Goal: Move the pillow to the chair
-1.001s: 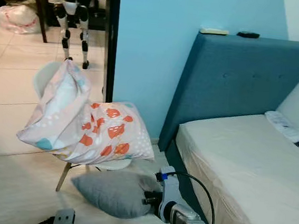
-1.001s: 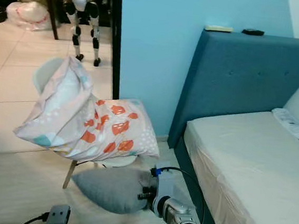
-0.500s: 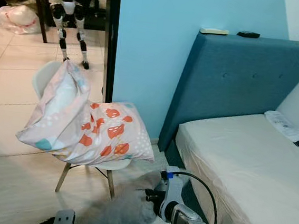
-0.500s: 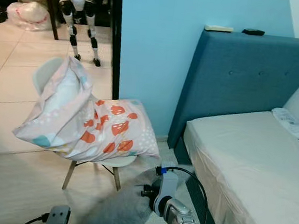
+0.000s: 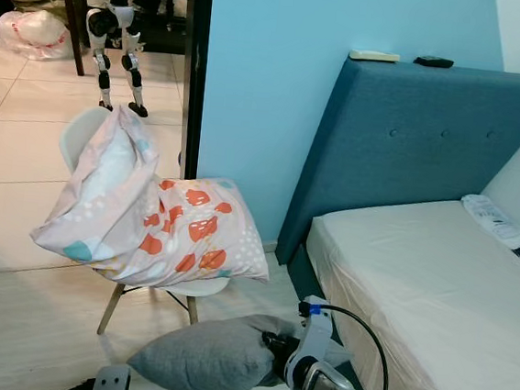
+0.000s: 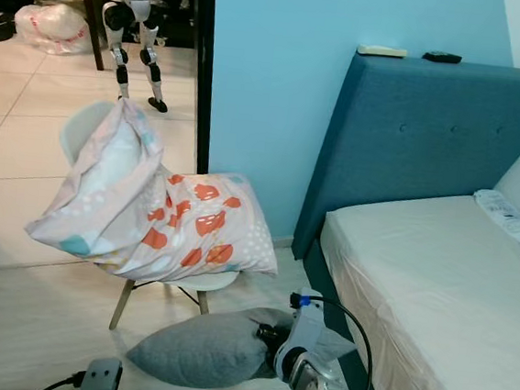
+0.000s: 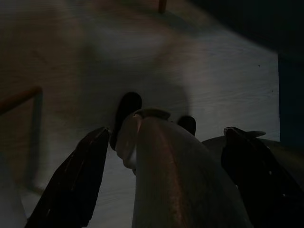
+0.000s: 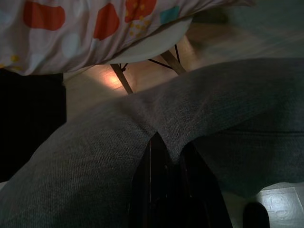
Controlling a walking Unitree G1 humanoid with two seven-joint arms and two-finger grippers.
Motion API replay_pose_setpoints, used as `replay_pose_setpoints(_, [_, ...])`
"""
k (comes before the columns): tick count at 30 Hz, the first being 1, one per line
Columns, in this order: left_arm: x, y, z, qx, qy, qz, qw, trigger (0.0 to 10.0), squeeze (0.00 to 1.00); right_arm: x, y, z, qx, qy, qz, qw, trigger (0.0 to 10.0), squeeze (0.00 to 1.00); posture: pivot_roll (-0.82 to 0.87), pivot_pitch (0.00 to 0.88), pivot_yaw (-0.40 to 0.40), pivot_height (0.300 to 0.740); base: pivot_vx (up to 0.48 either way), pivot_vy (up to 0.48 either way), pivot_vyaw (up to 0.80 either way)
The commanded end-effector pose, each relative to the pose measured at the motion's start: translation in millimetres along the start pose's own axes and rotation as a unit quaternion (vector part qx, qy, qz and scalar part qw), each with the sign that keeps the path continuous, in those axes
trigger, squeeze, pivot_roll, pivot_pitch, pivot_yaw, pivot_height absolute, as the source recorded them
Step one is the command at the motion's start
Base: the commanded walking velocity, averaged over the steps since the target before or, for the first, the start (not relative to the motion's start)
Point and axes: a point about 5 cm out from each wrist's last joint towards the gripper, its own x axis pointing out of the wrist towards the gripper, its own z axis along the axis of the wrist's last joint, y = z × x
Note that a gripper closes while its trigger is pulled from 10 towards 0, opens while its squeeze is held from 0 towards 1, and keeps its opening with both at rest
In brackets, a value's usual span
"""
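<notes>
A grey pillow (image 5: 211, 365) hangs low over the wooden floor, just in front of the chair. My right gripper (image 5: 272, 346) is shut on the pillow's right corner; in the right wrist view its black fingers (image 8: 156, 166) pinch the grey fabric (image 8: 95, 156). The white chair (image 5: 205, 288) on wooden legs stands to the left and beyond, with a large pillow printed in orange and blue (image 5: 156, 226) lying over its seat and backrest. My left gripper (image 7: 161, 180) hangs idle over the floor with its fingers apart.
A bed with a cream mattress (image 5: 435, 286) and a blue headboard (image 5: 412, 145) fills the right side, close to my right arm. A blue wall (image 5: 263, 66) is behind the chair. Through the doorway at the back left stands another robot (image 5: 119, 34) near a dark table.
The grey pillow dropped and swung half a second ago, then settled lower and further right. My right gripper moved right with it. The robot in the background shifted.
</notes>
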Motion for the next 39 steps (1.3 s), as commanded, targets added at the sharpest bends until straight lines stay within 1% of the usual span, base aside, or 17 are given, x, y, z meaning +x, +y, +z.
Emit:
replay_pose_setpoints(1, [-0.5, -1.2, -4.6, -0.004, 0.011, -0.003, 1.000, 10.0, 0.00, -1.5, -3.6, 5.1, 0.015, -0.017, -0.001, 1.000, 10.0, 0.00, 0.07, 0.001, -0.119, 0.740, 0.000, 0.000, 0.00])
replay_pose_setpoints(2, [-0.5, -1.1, -4.7, -0.004, 0.011, -0.003, 1.000, 10.0, 0.00, -2.9, -5.6, 1.8, 0.023, -0.013, -0.003, 1.000, 10.0, 0.00, 0.07, 0.003, -0.119, 0.740, 0.000, 0.000, 0.00])
replay_pose_setpoints(8, [-0.7, -0.6, -5.2, -0.006, 0.011, -0.003, 1.000, 10.0, 0.00, -4.9, -8.3, -2.5, 0.038, -0.012, -0.006, 0.999, 10.0, 0.00, 0.07, 0.009, -0.119, 0.740, 0.000, 0.000, 0.00])
replay_pose_setpoints(13, [-0.9, -0.6, -5.6, -0.005, 0.011, -0.004, 1.000, 10.0, 0.00, -4.7, -8.2, 1.1, 0.061, -0.029, -0.003, 0.998, 10.0, 0.00, 0.06, 0.019, -0.113, 0.740, 0.000, 0.000, 0.00])
replay_pose_setpoints(19, [-1.1, -0.3, -6.4, -0.003, 0.013, -0.005, 1.000, 10.0, 0.00, -4.6, -8.4, 3.9, 0.076, -0.039, -0.002, 0.996, 10.0, 0.00, 0.06, 0.024, -0.112, 0.740, 0.000, 0.000, 0.00])
replay_pose_setpoints(33, [-1.4, 0.1, -7.2, -0.005, 0.013, -0.003, 1.000, 10.0, 0.00, -4.6, -8.3, 3.6, 0.079, -0.040, -0.001, 0.996, 10.0, 0.00, 0.06, 0.029, -0.112, 0.740, 0.000, 0.000, 0.00])
replay_pose_setpoints(39, [-1.4, 0.2, -6.9, -0.005, 0.013, -0.004, 1.000, 10.0, 0.00, -3.6, -7.3, 7.3, 0.080, -0.047, -0.001, 0.996, 10.0, 0.00, 0.06, 0.028, -0.113, 0.740, 0.000, 0.000, 0.00])
